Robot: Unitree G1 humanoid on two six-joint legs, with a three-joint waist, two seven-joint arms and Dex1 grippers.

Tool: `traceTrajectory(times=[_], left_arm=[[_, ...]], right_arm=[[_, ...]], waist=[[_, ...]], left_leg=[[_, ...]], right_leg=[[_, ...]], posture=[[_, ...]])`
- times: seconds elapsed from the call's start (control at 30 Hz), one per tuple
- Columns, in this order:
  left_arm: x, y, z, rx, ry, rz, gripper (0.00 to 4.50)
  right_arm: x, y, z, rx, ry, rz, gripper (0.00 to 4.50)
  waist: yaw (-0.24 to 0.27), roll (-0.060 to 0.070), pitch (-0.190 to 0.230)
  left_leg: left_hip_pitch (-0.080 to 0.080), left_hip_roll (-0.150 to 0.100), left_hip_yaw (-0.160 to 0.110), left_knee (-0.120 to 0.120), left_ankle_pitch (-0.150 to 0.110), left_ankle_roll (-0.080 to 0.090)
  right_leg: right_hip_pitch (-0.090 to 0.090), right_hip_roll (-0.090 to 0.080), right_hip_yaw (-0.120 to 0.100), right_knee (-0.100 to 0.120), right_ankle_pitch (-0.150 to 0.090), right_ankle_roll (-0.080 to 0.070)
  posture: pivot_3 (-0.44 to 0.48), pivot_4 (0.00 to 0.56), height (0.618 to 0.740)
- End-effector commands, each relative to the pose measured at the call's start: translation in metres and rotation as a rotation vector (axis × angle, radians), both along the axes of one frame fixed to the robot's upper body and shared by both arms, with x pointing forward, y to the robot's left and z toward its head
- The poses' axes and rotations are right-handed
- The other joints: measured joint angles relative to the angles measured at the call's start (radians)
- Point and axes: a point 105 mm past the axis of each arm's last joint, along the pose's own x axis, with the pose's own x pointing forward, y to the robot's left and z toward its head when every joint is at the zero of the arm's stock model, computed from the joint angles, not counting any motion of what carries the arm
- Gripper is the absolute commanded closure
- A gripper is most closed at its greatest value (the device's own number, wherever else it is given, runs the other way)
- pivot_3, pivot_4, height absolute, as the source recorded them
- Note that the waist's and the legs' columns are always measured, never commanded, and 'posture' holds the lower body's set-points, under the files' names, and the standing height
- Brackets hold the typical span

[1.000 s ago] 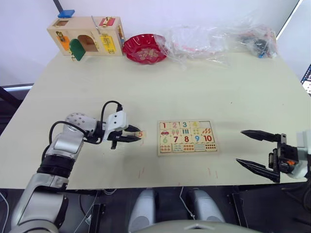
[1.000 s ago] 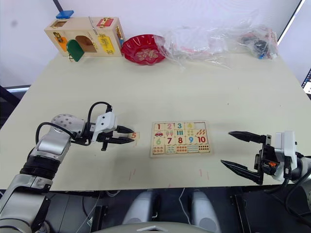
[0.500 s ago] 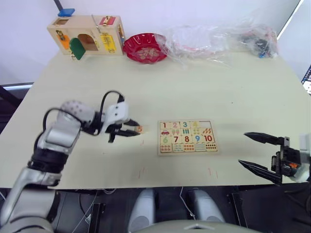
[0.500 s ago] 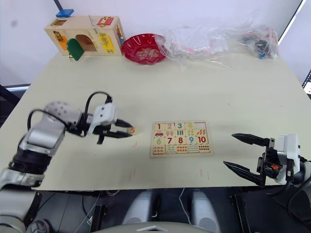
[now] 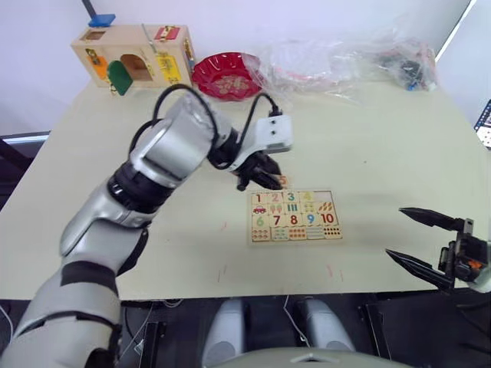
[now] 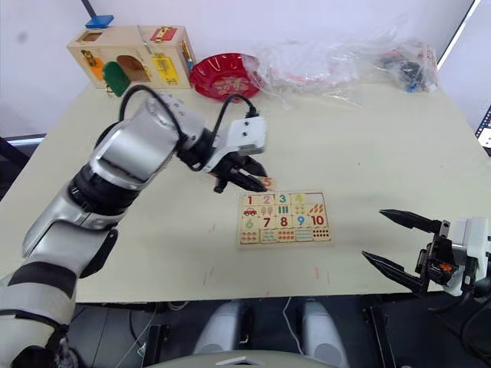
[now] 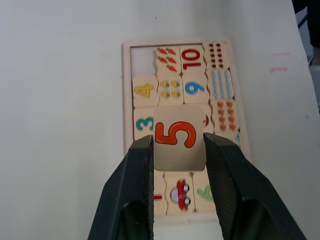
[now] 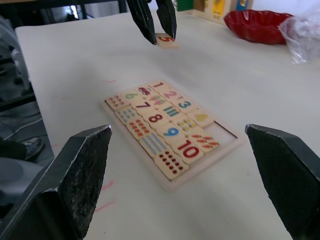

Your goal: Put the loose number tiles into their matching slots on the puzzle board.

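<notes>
Large pale beige table [image 5: 399, 146] carries everything; far left on it sits a bulky wooden box with coloured doors and latches [image 5: 132, 55], a red scalloped bowl [image 5: 228, 75] just right of it, crumpled clear plastic bags [image 5: 345, 60] along the far edge to the right. Flat rectangular pale-wood puzzle board [image 5: 293, 216] lies near the middle of the table, numerals 1–4 and 6–10 seated, the far-right slot [image 7: 143, 60] of its top row bare wood. Left gripper [image 5: 270, 179] hangs above the board's far-left corner, fingers [image 7: 131, 196] closed on the small square pale-wood tile printed with an orange 5 [image 7: 176, 135], tile clear of the table and board. Right gripper [image 5: 418, 241] sits off the near-right table edge, well apart from the board, fingers spread wide, holding nothing
</notes>
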Motion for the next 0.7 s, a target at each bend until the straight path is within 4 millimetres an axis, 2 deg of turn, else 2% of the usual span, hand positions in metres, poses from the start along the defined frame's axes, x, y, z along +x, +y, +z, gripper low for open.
traceTrajectory(times=[0.03,0.37,0.7], left_arm=[[0.002,-0.018,-0.003,0.076,-0.063,0.002,3.22],[0.025,-0.059,-0.027,0.086,-0.160,0.077,3.22],[0.025,-0.076,-0.043,0.099,-0.178,0.049,3.22]], right_arm=[[-0.005,0.000,0.012,-0.027,-0.076,-0.020,0.00],[-0.019,-0.002,0.009,0.002,-0.098,-0.089,0.00],[-0.029,-0.003,0.005,0.022,-0.117,-0.125,0.00]], waist=[[-0.001,0.000,0.000],[0.008,0.001,0.000],[0.002,0.002,0.000]], left_leg=[[0.000,0.000,0.000,0.000,0.000,0.000],[-0.001,-0.002,0.000,0.000,0.000,0.000],[-0.001,-0.002,0.000,0.000,0.000,0.000]], right_leg=[[0.000,0.000,0.000,0.000,0.000,0.000],[0.000,-0.001,0.002,0.000,-0.001,0.001],[0.000,-0.001,0.002,0.000,-0.001,0.001]], posture=[[0.000,0.150,0.740],[0.000,0.150,0.740],[0.000,0.150,0.740]])
